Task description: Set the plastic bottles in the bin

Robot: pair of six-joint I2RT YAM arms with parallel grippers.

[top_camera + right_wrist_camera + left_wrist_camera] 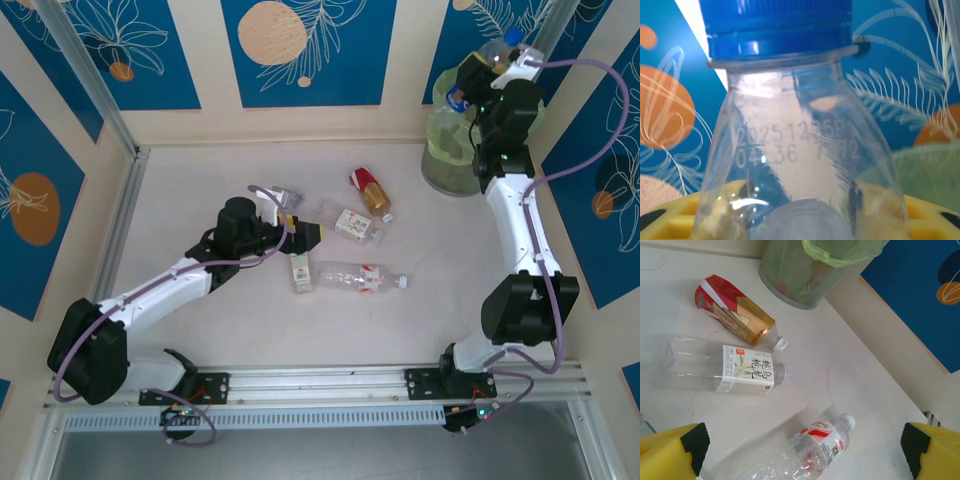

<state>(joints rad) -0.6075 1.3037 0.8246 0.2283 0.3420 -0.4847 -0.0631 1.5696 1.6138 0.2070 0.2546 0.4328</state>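
Entry: we are keeping the right gripper (486, 72) clamped on a blue-capped bottle (800, 150) just above the bin (445, 170) for dropping, and hovering the left gripper (802, 455), jaws wide apart, over the red-labelled clear bottle (815, 445) beneath it.

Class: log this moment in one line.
right pincer: grips clear blue-capped plastic bottle by round grey-green bin | left pincer: open, empty

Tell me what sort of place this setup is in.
Probably a robot test booth rather than a home: left arm and right arm bolted to a metal rail at the table's near edge, blue patterned panels walling it in, and plastic bottles staged near a lined bin.
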